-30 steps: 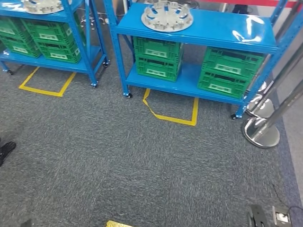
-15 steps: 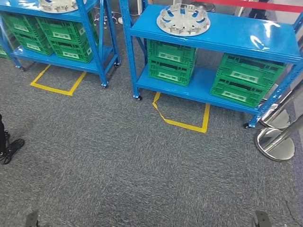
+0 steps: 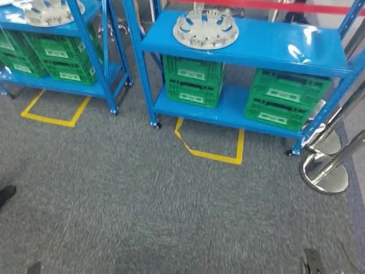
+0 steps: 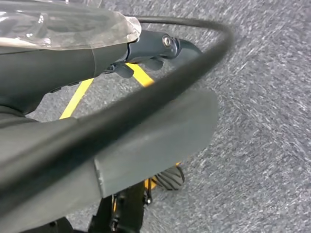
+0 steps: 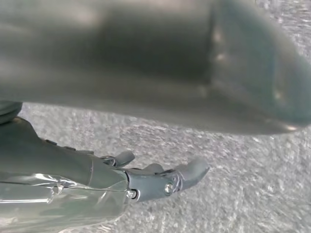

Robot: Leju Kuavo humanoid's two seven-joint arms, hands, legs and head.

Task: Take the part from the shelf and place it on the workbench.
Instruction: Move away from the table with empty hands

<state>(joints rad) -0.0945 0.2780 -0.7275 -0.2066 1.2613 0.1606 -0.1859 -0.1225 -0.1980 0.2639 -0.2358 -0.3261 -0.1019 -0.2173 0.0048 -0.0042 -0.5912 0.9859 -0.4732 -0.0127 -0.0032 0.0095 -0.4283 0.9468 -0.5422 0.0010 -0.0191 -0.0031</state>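
At the top centre of the head view, the part lies flat on the blue shelf, so the robot should approach squarely, both empty robot hands, left and right, hanging with fingers loosely extended.

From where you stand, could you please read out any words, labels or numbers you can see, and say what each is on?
No text can be read.
White labels on the green plastic crates on the blue metal shelf: too small and blurred.
Round silver wheel-cover part: no lettering visible.
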